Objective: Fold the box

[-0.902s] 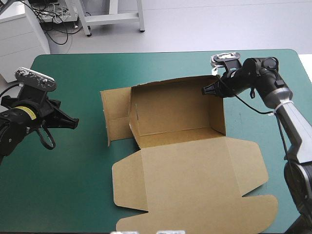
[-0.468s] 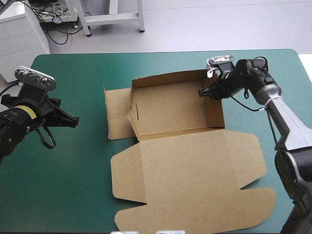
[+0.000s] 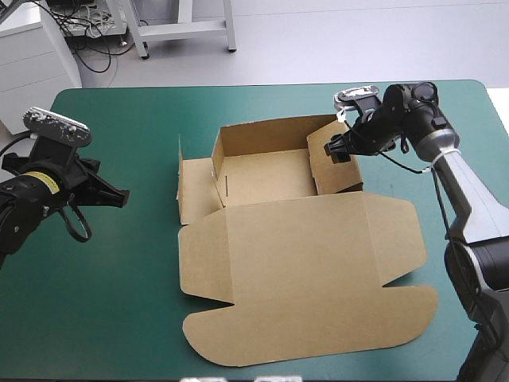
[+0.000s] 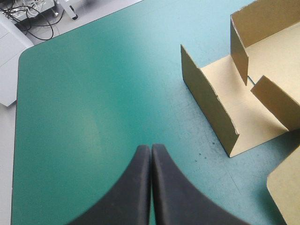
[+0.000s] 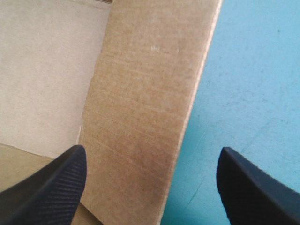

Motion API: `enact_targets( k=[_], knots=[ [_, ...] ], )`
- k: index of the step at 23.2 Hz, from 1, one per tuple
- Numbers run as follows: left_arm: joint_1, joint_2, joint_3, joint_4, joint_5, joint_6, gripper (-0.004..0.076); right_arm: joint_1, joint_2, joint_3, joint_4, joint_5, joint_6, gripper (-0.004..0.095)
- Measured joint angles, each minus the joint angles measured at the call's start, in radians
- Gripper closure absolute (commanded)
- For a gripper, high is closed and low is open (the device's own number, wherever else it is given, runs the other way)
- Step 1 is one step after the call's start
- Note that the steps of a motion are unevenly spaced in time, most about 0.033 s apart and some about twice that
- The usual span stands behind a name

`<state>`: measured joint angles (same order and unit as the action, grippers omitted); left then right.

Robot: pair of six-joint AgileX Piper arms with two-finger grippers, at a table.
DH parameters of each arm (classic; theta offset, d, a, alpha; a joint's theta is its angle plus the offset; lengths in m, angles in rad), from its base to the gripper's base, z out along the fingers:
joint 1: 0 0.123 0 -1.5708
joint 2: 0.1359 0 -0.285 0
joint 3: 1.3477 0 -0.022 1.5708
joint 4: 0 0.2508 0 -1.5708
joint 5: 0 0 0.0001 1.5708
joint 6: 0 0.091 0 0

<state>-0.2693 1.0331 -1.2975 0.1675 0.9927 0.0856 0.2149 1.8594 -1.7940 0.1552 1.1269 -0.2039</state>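
Note:
The brown box [image 3: 262,171] sits mid-table as an open tray, its back wall up and its wide lid [image 3: 302,278] flat toward the front. Its right wall [image 3: 334,169] stands leaning inward. My right gripper [image 3: 334,150] is at the top of that wall. In the right wrist view the gripper [image 5: 152,157] is open, its fingers [image 5: 56,183] standing either side of the wall [image 5: 140,117] without gripping it. The left end flap [image 4: 208,105] stands upright. My left gripper [image 4: 151,149] is shut on nothing and hovers over the cover, well left of the box [image 3: 119,197].
Teal-green cover [image 3: 135,270] stretches between the left gripper and the box. The table's far edge [image 3: 262,84] runs just behind the box, and its right edge [image 3: 499,135] is close to the right arm.
My right gripper has opened and let go of the right wall, which now leans farther inward. The left flap rose. The left arm has not moved.

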Motion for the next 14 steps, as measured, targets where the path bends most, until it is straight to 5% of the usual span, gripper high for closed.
enact_targets(
  k=[4,14],
  knots=[
    [0.000,0.000,0.000,-0.001,0.000,-0.003,0.0733,0.000,-0.002,-0.103,0.000,0.093,0.002,0.0196],
    [0.000,0.000,0.000,-0.001,0.000,-0.003,0.0733,0.000,-0.075,-0.195,-0.004,0.115,0.038,0.0195]
  ],
)
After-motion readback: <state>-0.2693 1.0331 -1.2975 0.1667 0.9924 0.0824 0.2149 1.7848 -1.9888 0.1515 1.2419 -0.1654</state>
